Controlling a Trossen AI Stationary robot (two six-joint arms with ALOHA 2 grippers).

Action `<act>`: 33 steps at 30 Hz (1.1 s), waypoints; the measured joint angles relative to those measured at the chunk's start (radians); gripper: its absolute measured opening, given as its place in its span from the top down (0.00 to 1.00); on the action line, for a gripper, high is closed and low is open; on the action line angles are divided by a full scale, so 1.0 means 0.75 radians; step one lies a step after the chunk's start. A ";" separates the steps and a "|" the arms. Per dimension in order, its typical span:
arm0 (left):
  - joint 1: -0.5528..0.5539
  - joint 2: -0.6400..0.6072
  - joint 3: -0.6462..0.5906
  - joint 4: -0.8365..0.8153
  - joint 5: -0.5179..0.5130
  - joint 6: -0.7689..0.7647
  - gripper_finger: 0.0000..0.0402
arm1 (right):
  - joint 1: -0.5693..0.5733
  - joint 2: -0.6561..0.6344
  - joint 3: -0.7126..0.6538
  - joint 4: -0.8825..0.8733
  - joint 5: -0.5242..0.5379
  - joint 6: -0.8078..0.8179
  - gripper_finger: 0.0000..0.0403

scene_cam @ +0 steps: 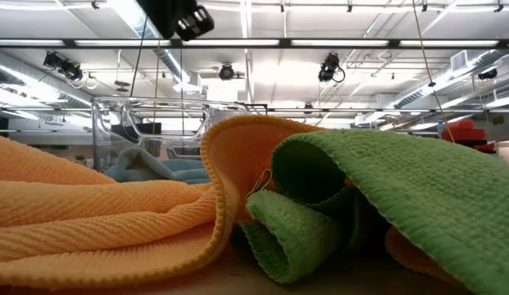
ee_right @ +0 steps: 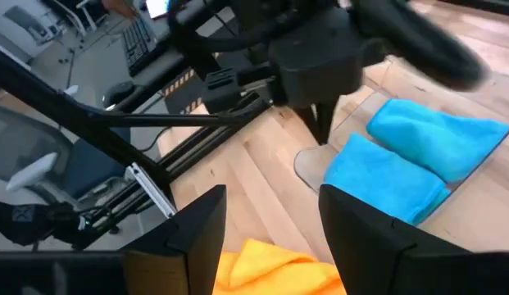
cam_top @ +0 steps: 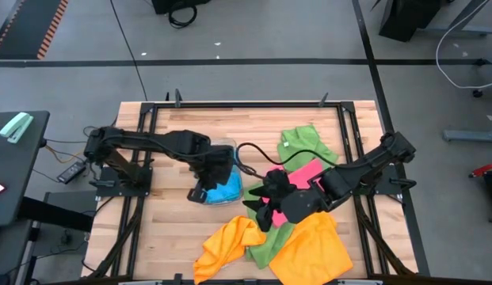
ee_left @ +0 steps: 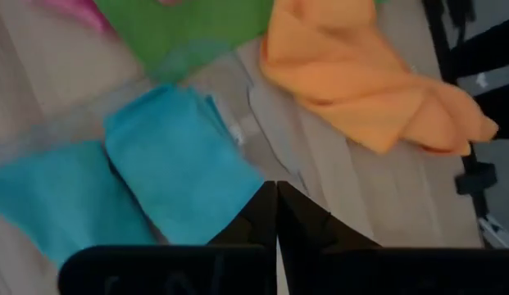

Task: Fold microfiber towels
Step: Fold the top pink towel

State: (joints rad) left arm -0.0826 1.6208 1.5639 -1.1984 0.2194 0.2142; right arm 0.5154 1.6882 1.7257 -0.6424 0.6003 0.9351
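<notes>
A wooden counter [cam_top: 166,229] is carrying orange towels [cam_top: 309,245] and a green towel [cam_top: 303,142] crumpled toward five o'clock, a pink towel [cam_top: 305,176] lying at centre. Two folded sky-blue towels [cam_top: 226,190] are sitting in a clear plastic tray [scene_cam: 147,123]. The left pincer [ee_left: 276,201] is hovering shut and empty above them; the right pincer [ee_right: 274,238] is standing open, holding nothing.

Your work surface is a wooden slat table [cam_top: 174,237] framed by black rails. A clear plastic tray [scene_cam: 152,123] stands on it, its transparent wall visible in the low view. Left of the table you have a dark side stand [cam_top: 16,182] carrying a pale green object [cam_top: 16,127]. Beyond lies grey floor [cam_top: 253,32] with a hazard-striped strip [cam_top: 32,28].
</notes>
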 joint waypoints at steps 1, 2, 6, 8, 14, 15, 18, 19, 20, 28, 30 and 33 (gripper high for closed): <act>0.000 -0.014 0.000 -0.004 -0.001 0.008 0.97 | 0.006 0.000 0.014 -0.016 -0.001 -0.001 0.49; 0.000 -0.023 0.000 -0.006 0.000 0.010 0.97 | 0.006 -0.001 0.019 -0.018 -0.001 -0.003 0.49; 0.001 -0.040 -0.001 0.027 -0.002 0.019 0.95 | 0.023 -0.001 -0.003 -0.020 -0.005 -0.011 0.49; 0.001 -0.044 -0.001 0.063 -0.002 0.020 0.96 | 0.026 -0.001 -0.037 -0.017 -0.009 -0.016 0.49; -0.010 -0.047 -0.085 0.218 -0.001 0.002 0.98 | 0.033 0.000 -0.177 -0.020 -0.006 0.078 0.49; -0.017 -0.055 -0.129 0.247 -0.002 -0.005 0.98 | 0.036 0.001 -0.196 -0.023 -0.006 0.102 0.49; -0.034 -0.068 -0.259 0.356 -0.002 -0.040 0.96 | 0.050 0.001 -0.245 -0.021 -0.003 0.161 0.49; -0.040 -0.070 -0.298 0.375 -0.002 -0.053 0.95 | 0.056 0.001 -0.253 -0.025 -0.003 0.170 0.49; -0.048 -0.071 -0.329 0.374 -0.005 -0.061 0.94 | 0.061 0.001 -0.257 -0.025 -0.003 0.171 0.49; -0.083 -0.073 -0.417 0.504 -0.011 -0.062 0.94 | 0.063 0.001 -0.259 -0.044 0.002 0.165 0.49; -0.083 -0.073 -0.418 0.543 -0.012 -0.062 0.94 | 0.057 0.001 -0.259 -0.053 0.003 0.165 0.49; -0.083 -0.074 -0.418 0.607 -0.024 -0.044 0.92 | 0.055 0.001 -0.259 -0.060 0.003 0.160 0.49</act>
State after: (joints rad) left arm -0.1448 1.5654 1.2507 -0.7434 0.2011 0.1811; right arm 0.5568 1.6886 1.5314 -0.6874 0.6022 1.0550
